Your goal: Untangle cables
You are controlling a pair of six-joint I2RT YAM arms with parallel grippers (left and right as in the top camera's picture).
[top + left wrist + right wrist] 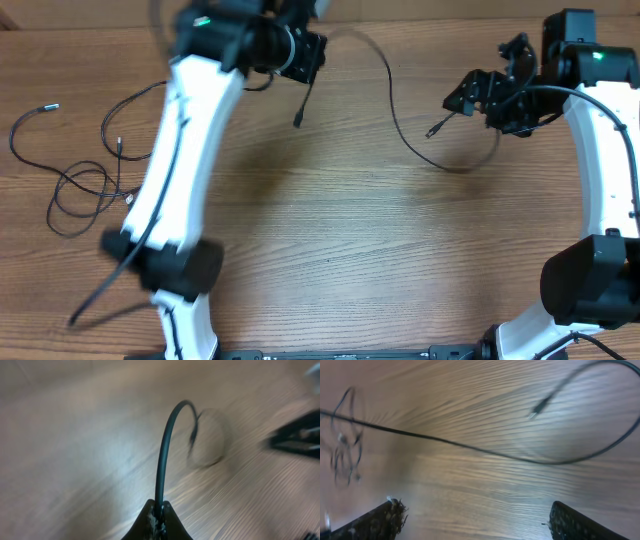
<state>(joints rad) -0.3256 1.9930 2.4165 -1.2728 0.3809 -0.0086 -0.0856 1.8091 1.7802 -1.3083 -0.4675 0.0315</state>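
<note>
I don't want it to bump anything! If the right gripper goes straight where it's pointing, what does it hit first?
Probably the thin black cable crossing over the brown wooden table, just ahead of the right gripper and its open jaws. Depth is blurry, so it might pass over.

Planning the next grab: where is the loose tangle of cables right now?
Overhead view: the tangle lies on the table near its left edge, just left of the left arm.
</note>
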